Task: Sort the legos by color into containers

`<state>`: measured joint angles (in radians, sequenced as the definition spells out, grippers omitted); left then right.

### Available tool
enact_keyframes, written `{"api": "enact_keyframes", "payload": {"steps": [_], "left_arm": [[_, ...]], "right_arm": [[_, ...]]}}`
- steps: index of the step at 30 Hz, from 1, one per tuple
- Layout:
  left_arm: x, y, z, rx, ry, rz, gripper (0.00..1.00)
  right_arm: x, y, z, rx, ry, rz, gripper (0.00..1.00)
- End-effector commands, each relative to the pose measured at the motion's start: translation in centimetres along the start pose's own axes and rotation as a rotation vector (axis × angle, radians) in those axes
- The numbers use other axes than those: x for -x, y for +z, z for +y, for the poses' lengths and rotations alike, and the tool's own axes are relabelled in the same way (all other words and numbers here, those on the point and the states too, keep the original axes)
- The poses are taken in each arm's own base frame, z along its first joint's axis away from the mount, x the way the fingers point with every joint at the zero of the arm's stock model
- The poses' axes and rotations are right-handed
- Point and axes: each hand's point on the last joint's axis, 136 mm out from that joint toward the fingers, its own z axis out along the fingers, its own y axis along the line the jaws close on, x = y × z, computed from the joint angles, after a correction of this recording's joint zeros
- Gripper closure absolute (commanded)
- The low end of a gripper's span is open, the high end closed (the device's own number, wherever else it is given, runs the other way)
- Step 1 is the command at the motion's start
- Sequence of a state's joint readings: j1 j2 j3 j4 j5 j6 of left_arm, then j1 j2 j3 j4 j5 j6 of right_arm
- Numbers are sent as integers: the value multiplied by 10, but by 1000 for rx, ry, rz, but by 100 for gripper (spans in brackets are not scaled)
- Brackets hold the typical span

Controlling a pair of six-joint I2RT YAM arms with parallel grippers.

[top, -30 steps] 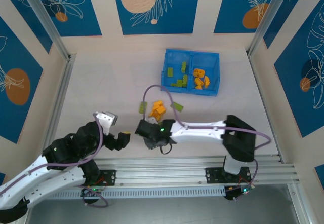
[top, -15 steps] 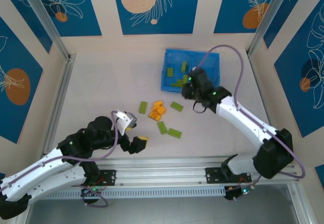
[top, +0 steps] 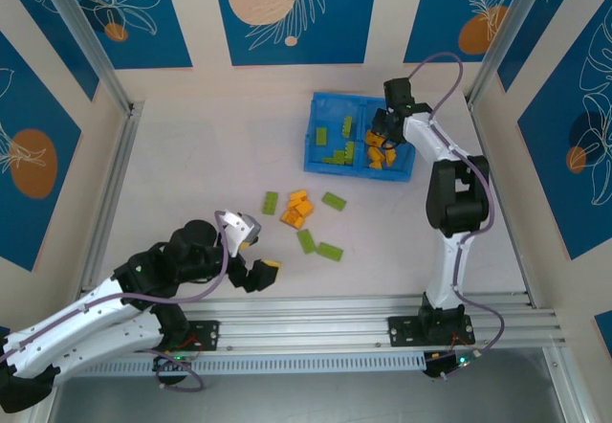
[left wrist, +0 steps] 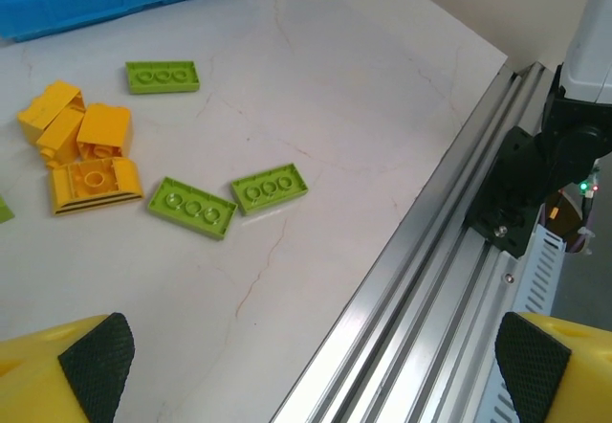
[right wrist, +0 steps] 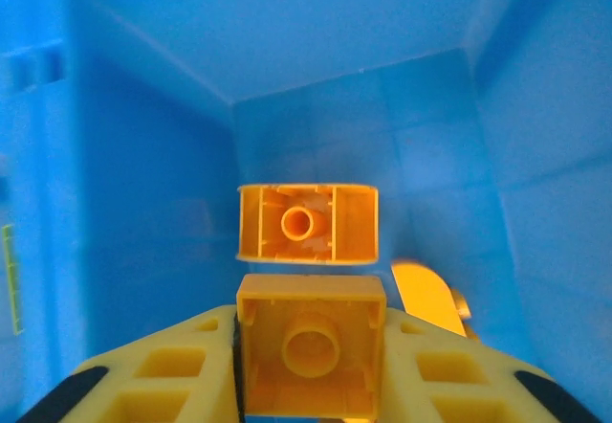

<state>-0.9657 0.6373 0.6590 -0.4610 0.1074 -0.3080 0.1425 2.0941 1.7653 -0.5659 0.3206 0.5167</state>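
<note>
**Hazards.** Risk of a sticking release: orange brick (right wrist: 311,356) wedged flush between both fingers of the right pincer (top: 381,134), so likely to hang on one pad and drop askew. Risk of a bounce off the upturned orange brick (right wrist: 308,224) lying just beyond it, then over the centre wall into the left compartment (top: 325,113) among the lime green bricks (top: 335,152), giving a colour error. Risk of clipping the blue bin (top: 337,99) on withdrawal, with the pincer at about the rim of the right compartment (right wrist: 143,107), and so of shoving the bin across the bench (top: 191,155).

**Pose.** Right arm stretched to the far right of the bench, wrist bent down over the right compartment. Pincer clenched on the orange brick, hollow underside toward the wrist lens. Left arm folded low at the near left. Left pincer (left wrist: 311,375) fully released and empty, black pads (left wrist: 96,356) well apart, hovering near the bench's near edge.

**Task's things.** Unsorted on the bench between bin and left arm: orange cluster (top: 297,208) with loose green bricks (left wrist: 191,207) close around it. Sorted in the bin: green on the left, orange on the right.
</note>
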Motion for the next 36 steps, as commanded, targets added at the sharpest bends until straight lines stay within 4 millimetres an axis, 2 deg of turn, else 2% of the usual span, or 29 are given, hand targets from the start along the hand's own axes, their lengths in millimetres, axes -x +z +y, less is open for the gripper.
{"api": "enact_keyframes", "payload": {"steps": [1, 5, 10, 14, 17, 21, 25, 30, 32, 36], "left_arm": [[3, -3, 1, 17, -2, -3, 0], [5, -1, 1, 23, -4, -1, 0], [7, 3, 2, 25, -17, -2, 0], [5, 3, 15, 101, -64, 6, 0], [0, -1, 37, 230, -133, 9, 0], [-11, -10, 71, 416, -239, -19, 0], [-18, -10, 87, 499, -305, -55, 0], [-24, -11, 111, 636, -469, -118, 0], [-29, -7, 116, 671, -529, -121, 1], [-36, 10, 120, 706, -646, -113, 1]], "right_arm": [[-5, -1, 3, 5, 6, 82, 59], [1, -17, 8, 23, 1, 73, 54], [7, -54, 14, 82, -4, 31, 51], [0, -101, 22, 173, 13, -5, 51], [-17, -152, 36, 311, -19, -60, 49], [-71, -207, 47, 441, -134, -105, 44], [-138, -236, 47, 501, -272, -98, 37], [-229, -247, 34, 578, -316, 28, 32], [-259, -248, 31, 611, -346, 83, 29], [-294, -241, 17, 574, -345, 171, 27]]}}
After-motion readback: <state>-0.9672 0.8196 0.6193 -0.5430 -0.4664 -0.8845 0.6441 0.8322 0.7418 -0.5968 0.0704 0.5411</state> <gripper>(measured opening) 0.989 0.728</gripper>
